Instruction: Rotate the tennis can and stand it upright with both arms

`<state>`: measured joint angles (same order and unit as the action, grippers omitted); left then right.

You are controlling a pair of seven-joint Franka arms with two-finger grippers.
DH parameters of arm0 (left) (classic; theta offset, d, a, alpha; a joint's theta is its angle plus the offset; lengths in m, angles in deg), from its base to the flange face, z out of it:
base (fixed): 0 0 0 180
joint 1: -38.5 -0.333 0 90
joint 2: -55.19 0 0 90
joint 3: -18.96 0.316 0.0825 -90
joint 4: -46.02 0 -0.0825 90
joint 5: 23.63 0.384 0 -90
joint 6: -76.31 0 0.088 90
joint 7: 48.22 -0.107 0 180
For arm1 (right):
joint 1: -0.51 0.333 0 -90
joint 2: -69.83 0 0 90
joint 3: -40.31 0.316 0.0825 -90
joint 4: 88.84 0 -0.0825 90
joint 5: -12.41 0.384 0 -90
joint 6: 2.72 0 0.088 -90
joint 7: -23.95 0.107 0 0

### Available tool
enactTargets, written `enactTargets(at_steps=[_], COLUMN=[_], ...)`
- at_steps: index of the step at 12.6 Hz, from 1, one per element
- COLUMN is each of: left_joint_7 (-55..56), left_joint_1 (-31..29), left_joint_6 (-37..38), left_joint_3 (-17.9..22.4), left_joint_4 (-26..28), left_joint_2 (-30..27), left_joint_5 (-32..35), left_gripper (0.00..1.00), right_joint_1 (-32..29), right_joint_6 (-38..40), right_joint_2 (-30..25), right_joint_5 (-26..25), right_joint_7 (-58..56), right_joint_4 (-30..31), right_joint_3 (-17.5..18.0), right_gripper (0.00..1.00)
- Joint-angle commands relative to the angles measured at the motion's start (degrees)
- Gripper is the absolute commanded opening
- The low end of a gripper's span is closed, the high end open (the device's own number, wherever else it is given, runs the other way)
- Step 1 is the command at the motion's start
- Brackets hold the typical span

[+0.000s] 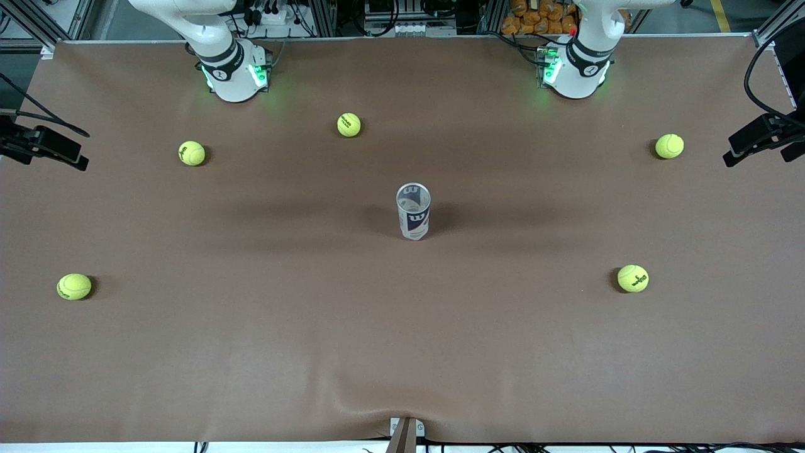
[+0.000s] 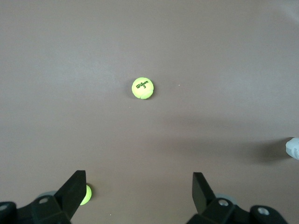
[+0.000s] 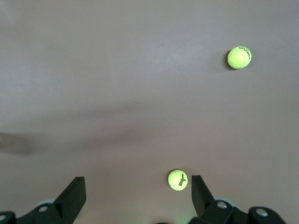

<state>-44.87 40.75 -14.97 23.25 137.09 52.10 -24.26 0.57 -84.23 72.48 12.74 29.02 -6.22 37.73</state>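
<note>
The tennis can (image 1: pixel 413 211) stands upright in the middle of the table, a clear tube with a navy and white label and its silvery rim on top. Only a sliver of it shows at the edge of the left wrist view (image 2: pixel 293 148). My left gripper (image 2: pixel 138 179) is open and empty, high over the left arm's end of the table. My right gripper (image 3: pixel 138 182) is open and empty, high over the right arm's end. Both grippers show in the front view, as do the arms' bases (image 1: pixel 575 69) (image 1: pixel 233 72). Nothing touches the can.
Several yellow-green tennis balls lie scattered on the brown table (image 1: pixel 402 352): two toward the left arm's end (image 1: pixel 669 146) (image 1: pixel 632 278), two toward the right arm's end (image 1: pixel 191 153) (image 1: pixel 74 286), and one near the bases (image 1: pixel 349 124). My black grippers hang over both table ends.
</note>
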Motion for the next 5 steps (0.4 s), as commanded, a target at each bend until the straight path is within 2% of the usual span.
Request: enactTargets(at_steps=[1,5], left_joint_7=[-0.71,-0.89], left_joint_1=[0.30,0.21], left_joint_6=[-0.49,-0.05], left_joint_3=[-0.07,-0.15], left_joint_4=[0.60,0.68], left_joint_2=[-0.33,-0.33], left_joint_5=[0.81,0.81], left_gripper=[1.00,1.00], right_joint_1=[0.12,0.12], right_joint_6=[0.56,0.47], right_joint_2=[0.61,0.61], right_joint_5=[0.72,0.72], right_joint_7=[0.46,0.55], right_joint_4=[-1.42,-1.42], right_joint_3=[-0.15,-0.15], right_gripper=[1.00,1.00])
